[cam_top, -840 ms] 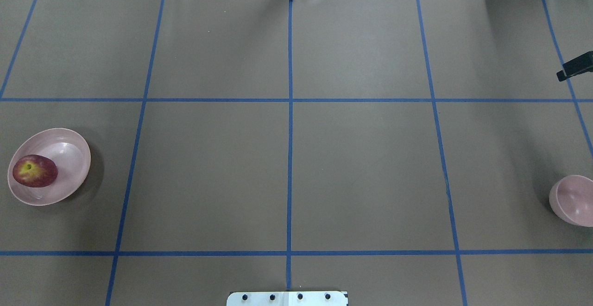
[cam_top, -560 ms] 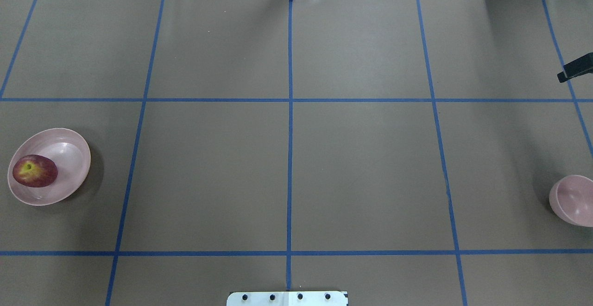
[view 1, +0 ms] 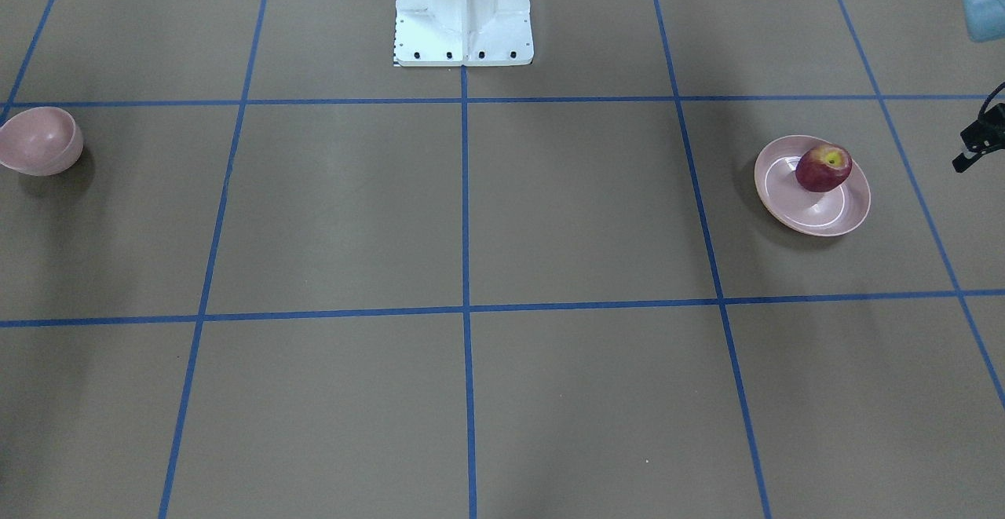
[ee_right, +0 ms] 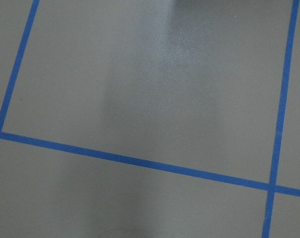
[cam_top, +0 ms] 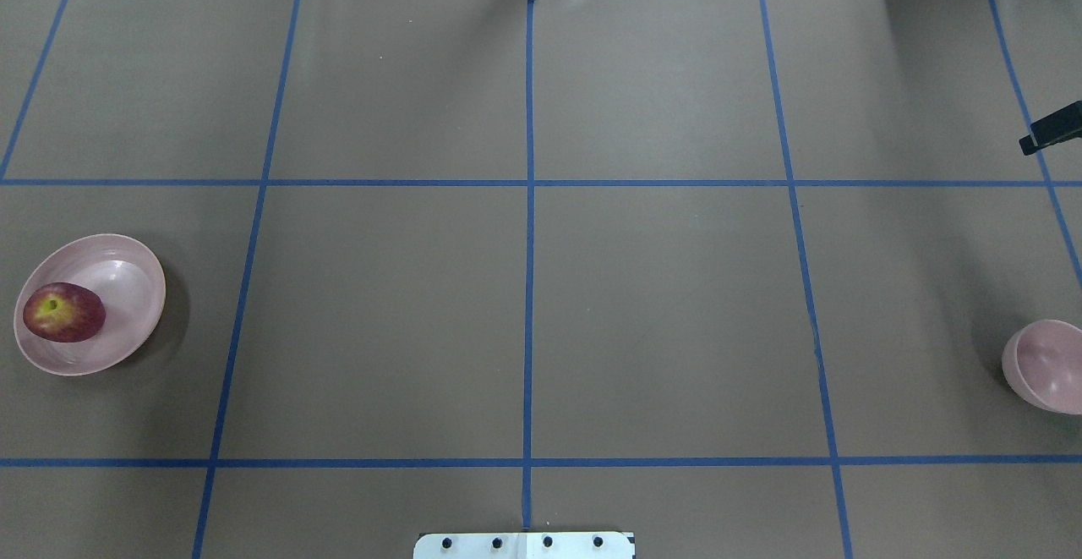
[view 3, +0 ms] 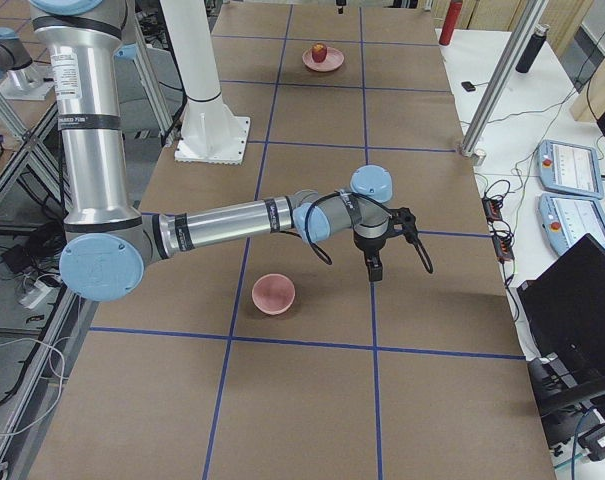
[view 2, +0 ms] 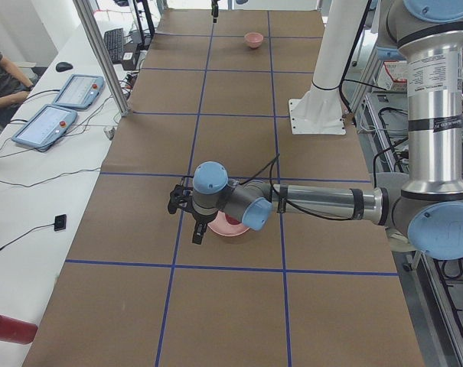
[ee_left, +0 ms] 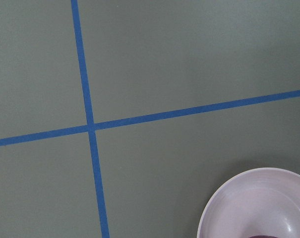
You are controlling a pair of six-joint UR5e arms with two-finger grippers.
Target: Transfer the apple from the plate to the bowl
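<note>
brown paper table cover (cam_top: 380,314) | blue tape grid (cam_top: 528,288) | white bench (view 2: 40,206) alongside

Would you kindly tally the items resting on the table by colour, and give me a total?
Pale pink: 2 (plate, bowl)
Dark red: 1 (apple, lying on the plate)
Total: 3
</note>
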